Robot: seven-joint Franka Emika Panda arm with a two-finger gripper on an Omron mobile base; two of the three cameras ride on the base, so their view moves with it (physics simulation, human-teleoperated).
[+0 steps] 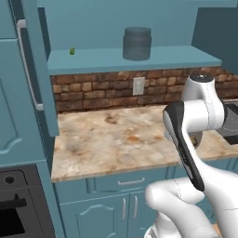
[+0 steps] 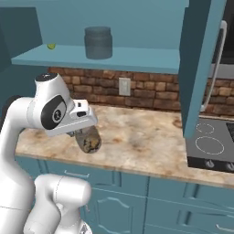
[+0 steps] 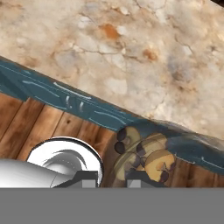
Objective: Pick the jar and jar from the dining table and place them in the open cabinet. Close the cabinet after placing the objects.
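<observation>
The wide smoky grey jar [image 1: 137, 43] [image 2: 98, 42] stands upright on the teal shelf of the open cabinet [image 1: 139, 59] [image 2: 119, 58]. The small clear jar [image 2: 89, 139] [image 3: 146, 157] with brownish contents hangs under the hand, above the front edge of a stone counter [image 1: 121, 139]. My gripper [image 3: 111, 177] is shut on that small jar; in the left base view the arm hides all but a sliver of the jar [image 1: 195, 139]. The dining table is out of view.
The cabinet doors [image 1: 35, 69] [image 2: 201, 64] stand open at either side and jut out over the counter. A black cooktop [image 2: 210, 144] lies at the counter's right end. A small green item [image 1: 72, 51] sits at the shelf's left. Behind is a brick wall with an outlet [image 1: 138, 85].
</observation>
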